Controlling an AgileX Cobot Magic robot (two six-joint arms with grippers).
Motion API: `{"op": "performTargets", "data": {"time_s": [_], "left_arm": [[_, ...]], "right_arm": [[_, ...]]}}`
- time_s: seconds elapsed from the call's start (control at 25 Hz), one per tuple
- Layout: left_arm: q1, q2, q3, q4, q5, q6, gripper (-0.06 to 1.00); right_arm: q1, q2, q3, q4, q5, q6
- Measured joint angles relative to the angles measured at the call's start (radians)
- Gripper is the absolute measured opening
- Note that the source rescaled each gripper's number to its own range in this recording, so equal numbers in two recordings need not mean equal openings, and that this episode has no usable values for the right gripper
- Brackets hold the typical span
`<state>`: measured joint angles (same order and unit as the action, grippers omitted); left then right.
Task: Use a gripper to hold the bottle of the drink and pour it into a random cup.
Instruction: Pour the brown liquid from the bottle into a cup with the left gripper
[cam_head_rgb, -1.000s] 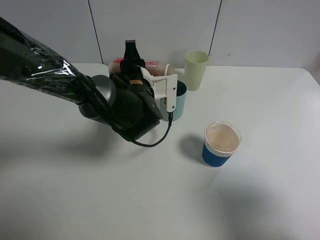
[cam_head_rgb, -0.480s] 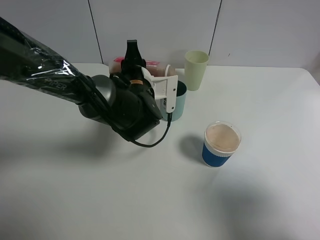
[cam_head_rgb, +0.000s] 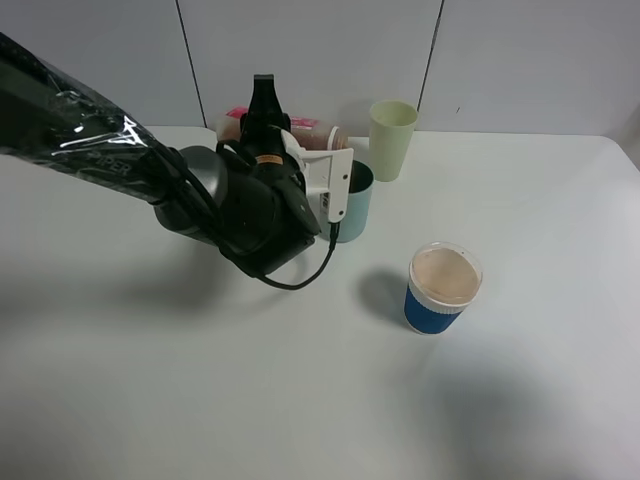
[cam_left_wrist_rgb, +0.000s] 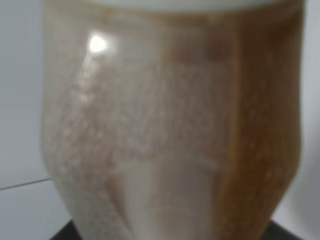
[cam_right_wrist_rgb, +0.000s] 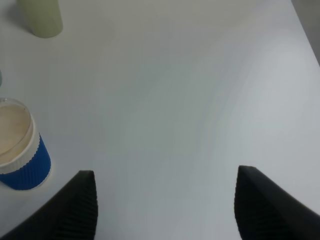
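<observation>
Item: bottle of the drink (cam_head_rgb: 318, 138), small, translucent plastic, tan liquid inside; it lies tipped on its side in the left hand (cam_head_rgb: 268, 122), which is clamped round it, mouth near the rim of the teal cup (cam_head_rgb: 358, 205) at the back of the tabletop (cam_head_rgb: 540, 200). Handling, judged: light, thin-walled, smooth, likely to dent or slip; best gripped round the mid-body, clear of the wide neck. Right hand (cam_right_wrist_rgb: 167, 207): fingers spread, empty.

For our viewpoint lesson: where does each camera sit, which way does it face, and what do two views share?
High: above the table, looking down; left arm, left gripper holding the tipped bottle by the teal cup.
Left wrist: facing the bottle, close, blurred.
Right wrist: looking down at the table; right gripper, fingers open.
Shared: blue cup, high and right wrist.
</observation>
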<state>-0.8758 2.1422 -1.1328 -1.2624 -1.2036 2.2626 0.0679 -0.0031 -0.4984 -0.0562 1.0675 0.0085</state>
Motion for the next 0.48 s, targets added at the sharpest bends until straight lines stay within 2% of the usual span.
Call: {"op": "performTargets", "data": {"time_s": [0.48], "left_arm": [[0.012, 0.0, 0.0, 0.001, 0.0, 0.023, 0.0]], "right_arm": [[0.0, 0.0, 0.0, 0.0, 0.0, 0.0]]}}
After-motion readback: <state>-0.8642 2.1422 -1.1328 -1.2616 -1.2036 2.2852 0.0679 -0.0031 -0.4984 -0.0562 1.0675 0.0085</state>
